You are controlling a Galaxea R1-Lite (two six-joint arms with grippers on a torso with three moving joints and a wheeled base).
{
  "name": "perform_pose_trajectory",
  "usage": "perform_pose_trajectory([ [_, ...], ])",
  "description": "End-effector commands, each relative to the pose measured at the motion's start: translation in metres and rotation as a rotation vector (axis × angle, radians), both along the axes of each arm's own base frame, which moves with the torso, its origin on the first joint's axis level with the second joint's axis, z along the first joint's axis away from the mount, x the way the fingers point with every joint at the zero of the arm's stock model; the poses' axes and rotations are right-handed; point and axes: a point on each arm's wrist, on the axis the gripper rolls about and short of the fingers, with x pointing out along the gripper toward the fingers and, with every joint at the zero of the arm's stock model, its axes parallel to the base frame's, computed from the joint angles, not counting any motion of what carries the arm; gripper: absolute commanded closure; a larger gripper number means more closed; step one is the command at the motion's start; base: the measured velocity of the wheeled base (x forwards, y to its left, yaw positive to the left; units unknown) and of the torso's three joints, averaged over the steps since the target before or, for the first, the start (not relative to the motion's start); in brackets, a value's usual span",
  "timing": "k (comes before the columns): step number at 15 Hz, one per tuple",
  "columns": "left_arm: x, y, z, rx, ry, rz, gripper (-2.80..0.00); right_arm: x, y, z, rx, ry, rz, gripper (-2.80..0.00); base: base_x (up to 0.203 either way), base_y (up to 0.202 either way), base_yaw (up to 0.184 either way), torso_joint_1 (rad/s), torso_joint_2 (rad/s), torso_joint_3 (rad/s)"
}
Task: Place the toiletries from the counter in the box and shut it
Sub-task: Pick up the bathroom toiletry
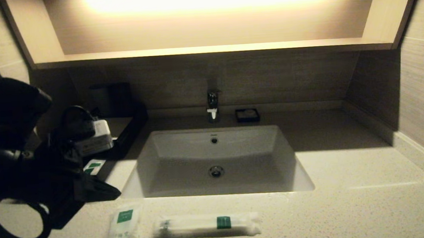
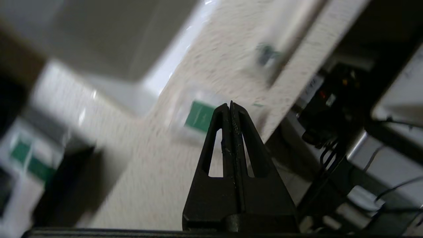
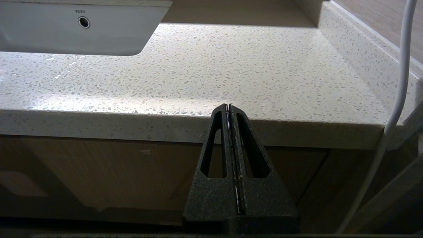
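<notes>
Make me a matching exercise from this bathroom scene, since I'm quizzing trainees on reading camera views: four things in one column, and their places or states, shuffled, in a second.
Things
1. long packet
2. small pouch
3. left gripper
4. right gripper

Places or states
A. shut and empty, low in front of the counter edge, right of the sink
B. lying flat on the counter's front strip, straight before the sink
C. shut and empty, above the counter at the sink's left
D. lying flat at the counter's front edge, left of the long packet

Pairs: 1-B, 2-D, 3-C, 4-A
</notes>
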Motion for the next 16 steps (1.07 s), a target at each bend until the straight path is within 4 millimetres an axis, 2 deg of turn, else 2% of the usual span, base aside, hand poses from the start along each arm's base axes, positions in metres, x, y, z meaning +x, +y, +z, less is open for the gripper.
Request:
perform_pose_trajectory([
  [1, 0.003, -0.01, -0.009, 0.019, 0.028, -0.07, 0.0, 0.0, 0.0, 0.0, 0.0, 0.002, 0.001, 0.0, 0.0, 0.0, 0.0, 0.0, 0.0, 0.0],
  [4, -0.001, -0.023, -0.022, 0.049, 0.051, -0.169, 0.0, 0.0, 0.0, 0.0, 0.0, 0.002, 0.001, 0.0, 0.0, 0.0, 0.0, 0.0, 0.0, 0.0],
  [9, -0.006, -0.049, -0.03, 0.065, 0.076, -0.297, 0.0, 0.0, 0.0, 0.0, 0.0, 0.001, 0.001, 0.0, 0.0, 0.0, 0.0, 0.0, 0.0, 0.0],
  [16, 0.002, -0.066, -0.042, 0.1, 0.076, -0.401, 0.0, 0.0, 0.0, 0.0, 0.0, 0.002, 0.001, 0.0, 0.0, 0.0, 0.0, 0.0, 0.0, 0.0],
])
